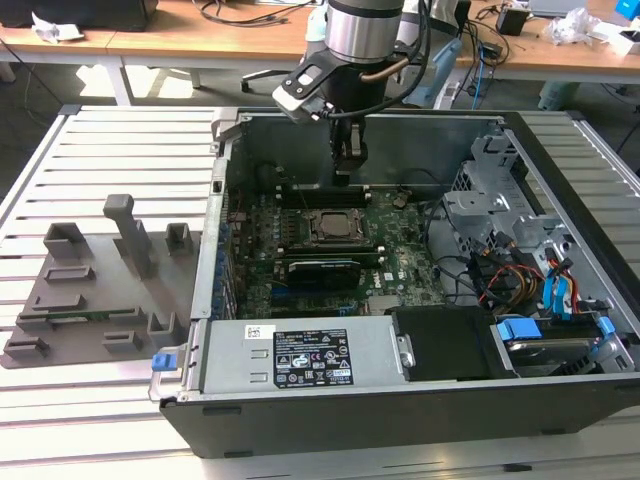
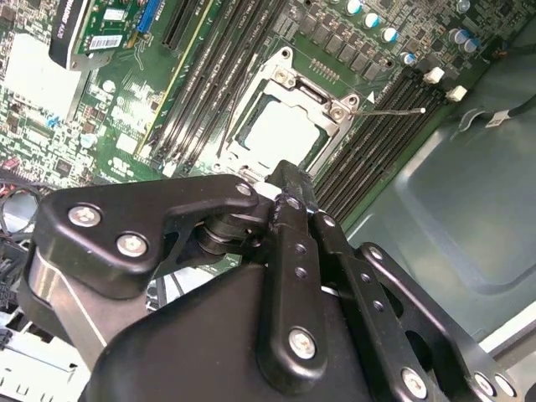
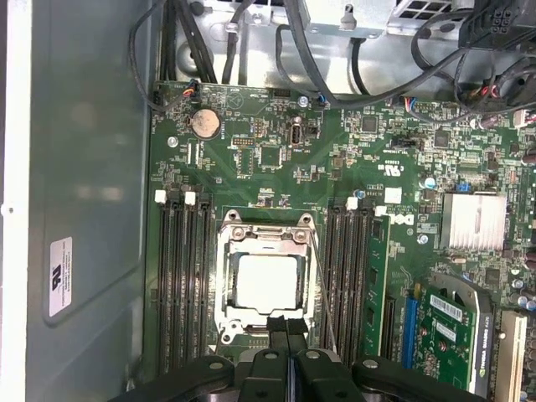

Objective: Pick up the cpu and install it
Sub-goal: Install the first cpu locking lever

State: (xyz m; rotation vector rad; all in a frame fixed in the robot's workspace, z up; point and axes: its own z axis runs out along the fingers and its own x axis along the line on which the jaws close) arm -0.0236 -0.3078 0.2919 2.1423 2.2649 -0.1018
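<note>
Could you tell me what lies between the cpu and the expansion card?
Black memory slots lie between the cpu and the expansion card, in the first wrist view.

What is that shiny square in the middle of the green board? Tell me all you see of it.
The cpu is a small, flat, silvery-grey metal square lying level in the socket frame on the motherboard, memory slots on both sides. The gripper hangs nearby, seemingly not touching it.

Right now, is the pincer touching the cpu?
Apart. In the first wrist view the cpu lies whole in its socket, with the pincer clear of its edge.
</note>
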